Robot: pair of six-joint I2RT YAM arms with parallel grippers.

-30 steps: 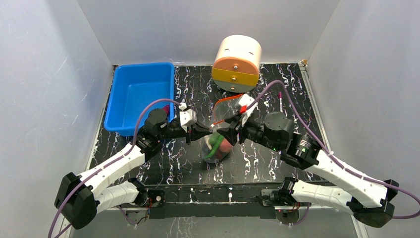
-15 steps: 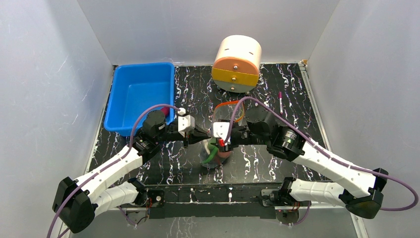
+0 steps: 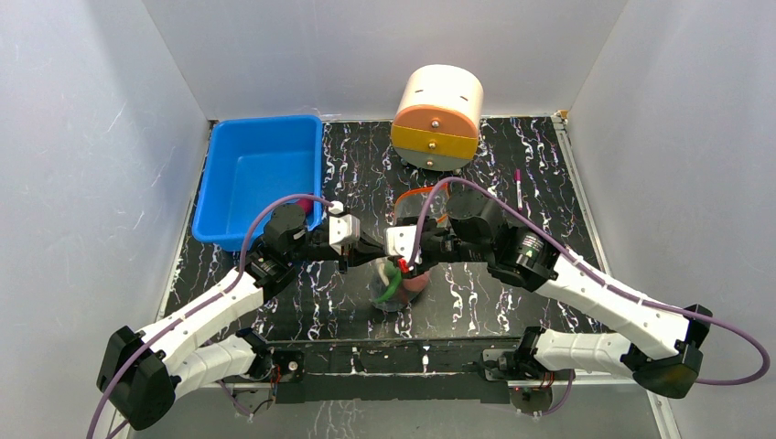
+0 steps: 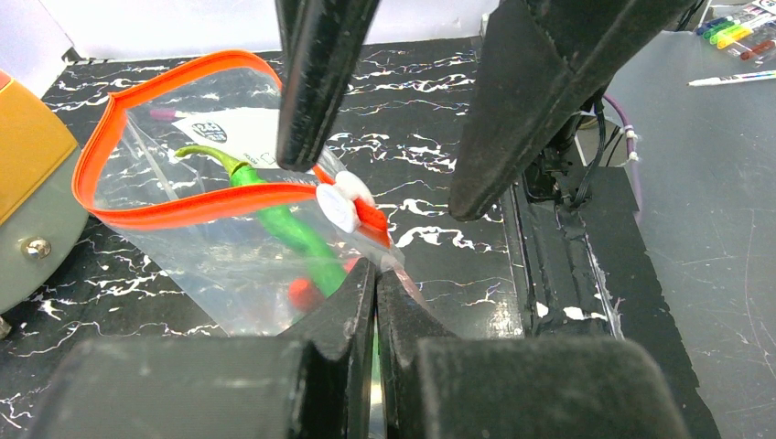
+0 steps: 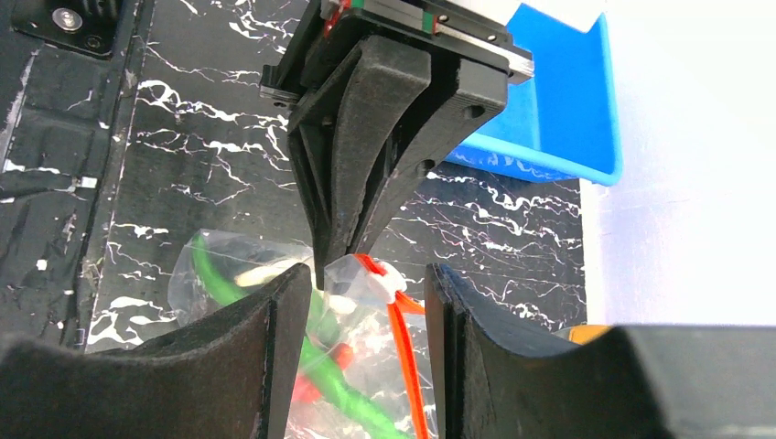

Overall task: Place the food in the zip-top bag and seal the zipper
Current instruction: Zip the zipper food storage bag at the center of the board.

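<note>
Clear crinkly zip-top bag hung between left gripper, clamping its corner, and right gripper, parted about the white slider; orange-red zipper gaped toward 12 o'clock, long green pepper inside.

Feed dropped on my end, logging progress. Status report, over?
Left fingers shut on the bag corner. Right fingers open, straddling the zipper slider. Zipper unsealed, pepper inside. Nothing blocking.

Top view: zip-top bag mostly hidden beneath left gripper and right gripper. Left wrist view: closed fingers masked the bag's near edge. Right wrist view: green pepper ran off bottom edge; red pieces blurred, unidentified.
</note>
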